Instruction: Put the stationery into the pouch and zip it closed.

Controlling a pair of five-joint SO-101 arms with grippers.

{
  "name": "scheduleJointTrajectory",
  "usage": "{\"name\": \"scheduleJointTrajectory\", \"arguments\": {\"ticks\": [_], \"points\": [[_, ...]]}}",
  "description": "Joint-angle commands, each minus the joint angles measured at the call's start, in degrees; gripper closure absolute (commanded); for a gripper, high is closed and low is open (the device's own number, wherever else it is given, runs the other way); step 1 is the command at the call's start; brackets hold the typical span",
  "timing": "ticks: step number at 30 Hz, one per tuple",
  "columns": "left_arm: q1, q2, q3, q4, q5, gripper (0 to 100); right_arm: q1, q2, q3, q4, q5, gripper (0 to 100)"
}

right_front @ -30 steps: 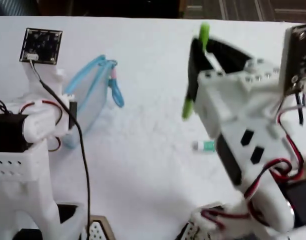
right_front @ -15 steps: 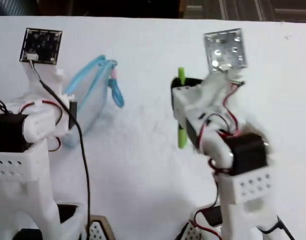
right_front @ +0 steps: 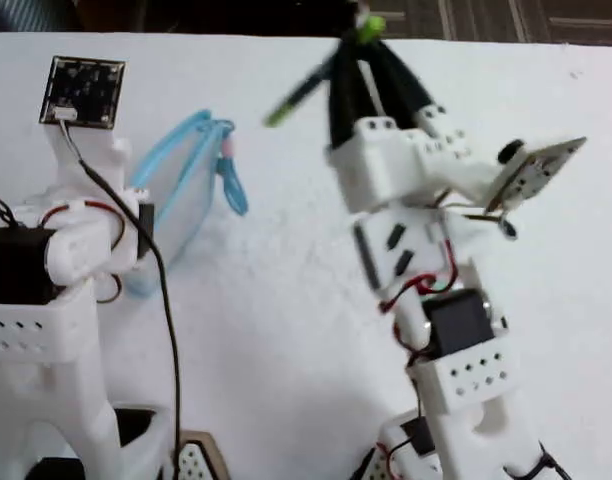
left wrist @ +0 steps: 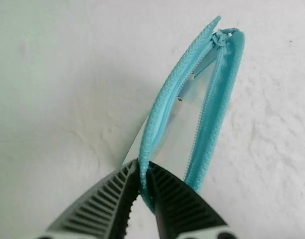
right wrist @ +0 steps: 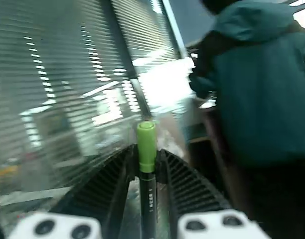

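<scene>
The left gripper [left wrist: 144,172] has its jaws pinched together on one zipper edge of the pouch [left wrist: 165,107]. The pouch is clear with a teal zipper and lies on the white table [right_front: 286,300] at the left, its mouth gaping open. Farther back and to the right, the right gripper [right_front: 362,50] is raised above the table, its jaws clamped on a green-capped pen [right_front: 304,93]. The pen slants out towards the pouch's side, well apart from it.

pouch [right_front: 181,195] left, pen [right_front: 304,92] right — aloft
</scene>
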Motion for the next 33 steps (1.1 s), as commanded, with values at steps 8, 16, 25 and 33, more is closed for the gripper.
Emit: {"name": "scheduleJointTrajectory", "arguments": {"ticks": [8,16,25,33], "points": [[0.31,0.04,-0.09,0.18,0.53,98,-12.00,12.70,-11.34,-0.48,-0.97,98.1],[0.31,0.04,-0.09,0.18,0.53,98,-12.18,17.27,-11.16,2.51,-0.88,98.1],[0.31,0.04,-0.09,0.18,0.53,98,-19.30,18.15,-11.16,15.34,3.69,95.1],[0.31,0.04,-0.09,0.18,0.53,98,-20.18,17.01,-12.92,16.66,4.13,62.4]]}}
